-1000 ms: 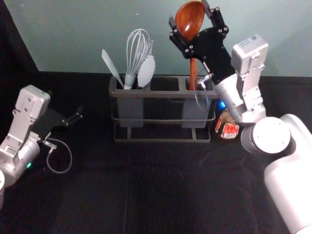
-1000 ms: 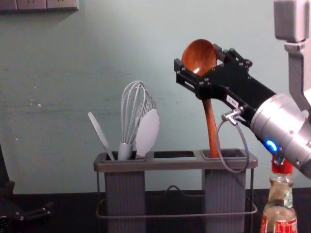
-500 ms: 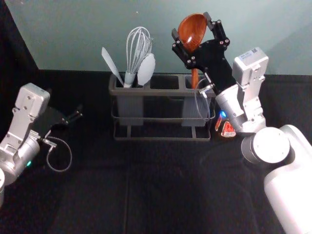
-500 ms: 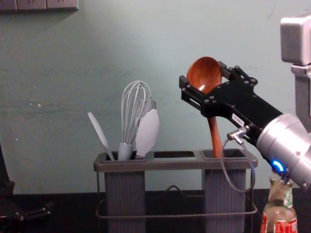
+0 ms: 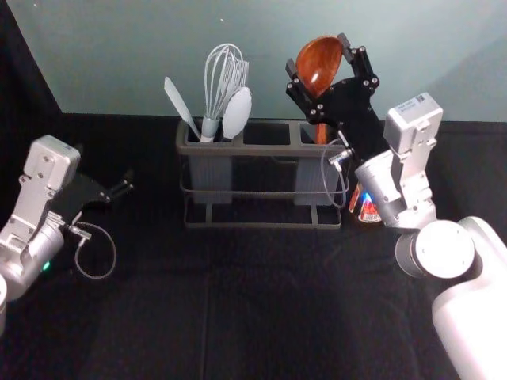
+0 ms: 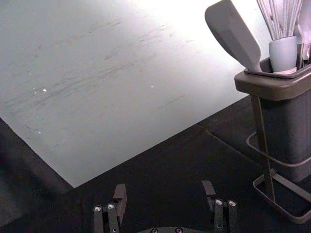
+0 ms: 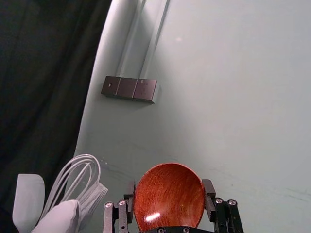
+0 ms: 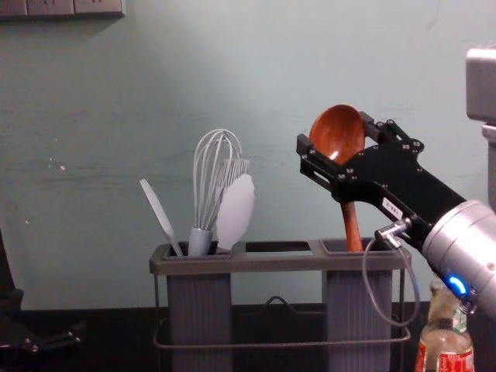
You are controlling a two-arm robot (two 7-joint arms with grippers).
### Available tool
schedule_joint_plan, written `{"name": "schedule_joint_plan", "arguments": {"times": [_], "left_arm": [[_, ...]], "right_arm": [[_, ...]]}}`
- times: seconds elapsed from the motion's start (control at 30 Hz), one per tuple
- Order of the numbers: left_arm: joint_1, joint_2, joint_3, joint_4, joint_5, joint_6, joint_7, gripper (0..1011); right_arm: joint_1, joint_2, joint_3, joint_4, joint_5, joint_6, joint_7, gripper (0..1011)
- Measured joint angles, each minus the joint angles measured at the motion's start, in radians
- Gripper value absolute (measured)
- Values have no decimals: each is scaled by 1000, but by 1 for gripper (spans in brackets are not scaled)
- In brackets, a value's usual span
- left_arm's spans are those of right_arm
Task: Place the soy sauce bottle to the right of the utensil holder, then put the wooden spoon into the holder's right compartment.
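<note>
black, creased table (image 5: 269,309), pale scuffed wall (image 5: 142,47) behind. above the holder (image 5: 265,150), my right gripper (image 5: 318,53) clasps the glossy, round-bowled wooden spoon (image 5: 318,67); my left gripper (image 5: 128,183) hangs at left, fingers spread.

The bottle (image 8: 447,342) stands right of the holder (image 8: 279,263), spoon (image 8: 338,133) in its right compartment (image 8: 358,310), whisk (image 8: 200,241) in its left.

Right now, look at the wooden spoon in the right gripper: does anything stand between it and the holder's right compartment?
Nothing visible does. The wooden spoon's handle dips into the mouth of the right compartment, below the right gripper; the whisk stands in the left one. The compartment's lower inside is hidden.
</note>
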Motion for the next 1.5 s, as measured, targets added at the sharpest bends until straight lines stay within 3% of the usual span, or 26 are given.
{"name": "schedule_joint_plan", "arguments": {"times": [0.87, 1.5], "left_arm": [[0, 0, 0, 0, 0, 0, 0, 1011], [0, 0, 0, 0, 0, 0, 0, 1011]], "right_arm": [[-46, -4, 17, -2, 5, -20, 8, 838], [-48, -11, 15, 4, 4, -25, 12, 838]]}}
